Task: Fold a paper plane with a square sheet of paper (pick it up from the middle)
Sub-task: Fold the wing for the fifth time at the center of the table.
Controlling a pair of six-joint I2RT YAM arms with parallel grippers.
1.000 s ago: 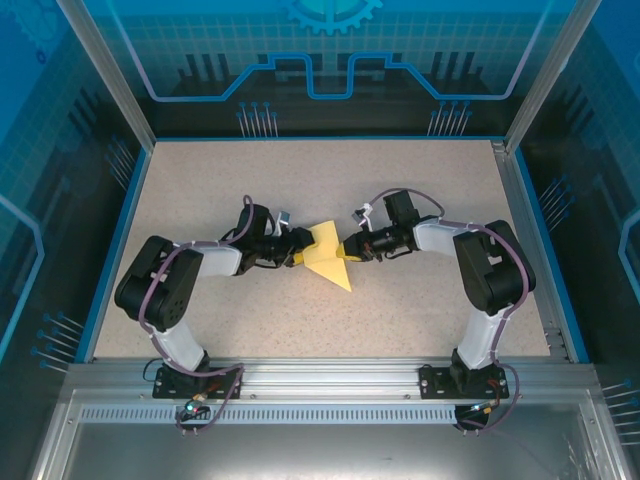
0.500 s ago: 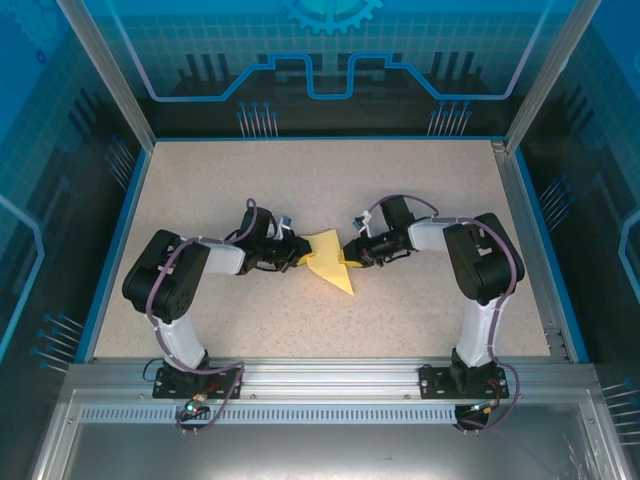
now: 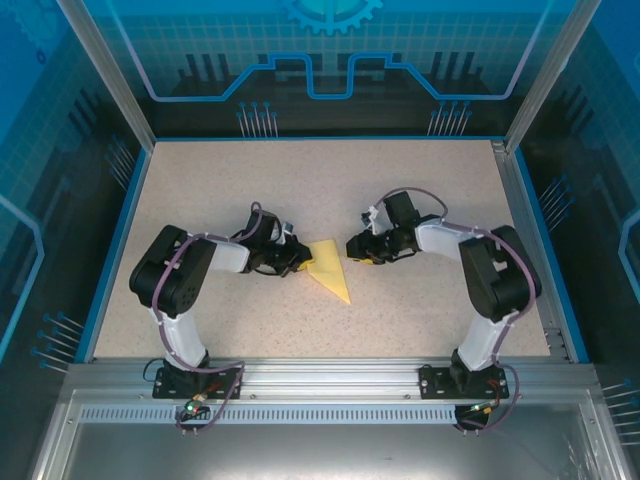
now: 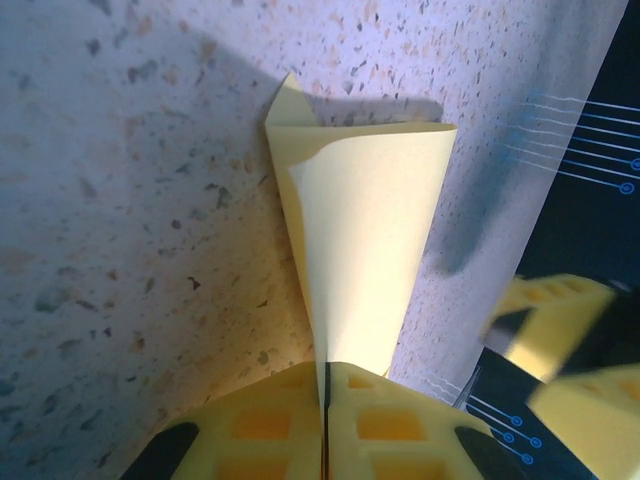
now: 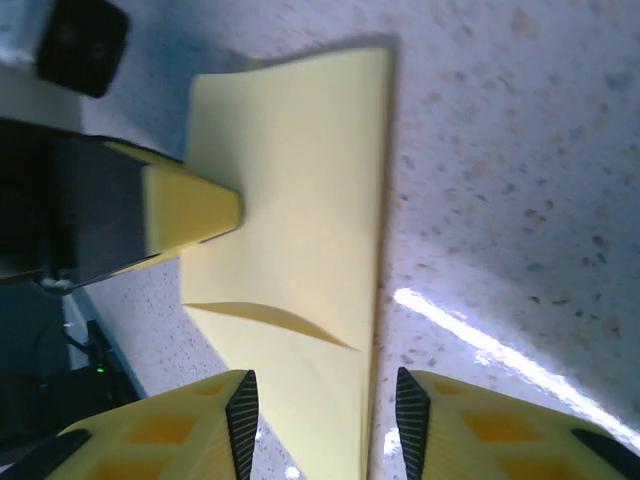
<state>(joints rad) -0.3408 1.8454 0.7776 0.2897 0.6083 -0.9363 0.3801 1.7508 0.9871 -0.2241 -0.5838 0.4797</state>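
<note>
**Paper folded to a point, plane not yet finished**

From above, the left claw (image 3: 296,259) is clenching the left side of the folded paper (image 3: 330,270). The paper is lying on the counter (image 3: 400,180) between the two claws, its sharp tip pointing toward the arm bases. The right claw (image 3: 352,247) is hovering just beside the paper's upper right corner, apparently not touching it.

In the left wrist view, the left claw (image 4: 325,372) is pressing its pads together on the paper (image 4: 360,230). The paper is widening ahead of the claw into a loosely curled flap.

In the right wrist view, the right claw (image 5: 325,385) is standing released, fingers spread, with the paper (image 5: 300,200) lying ahead of and between them. The left claw (image 5: 215,210) is pinching it from the far left.

The early folds seem done, since the square is already tapering. The layers are sitting loose and no wings are showing, so more folding and creasing is probably remaining.
</note>
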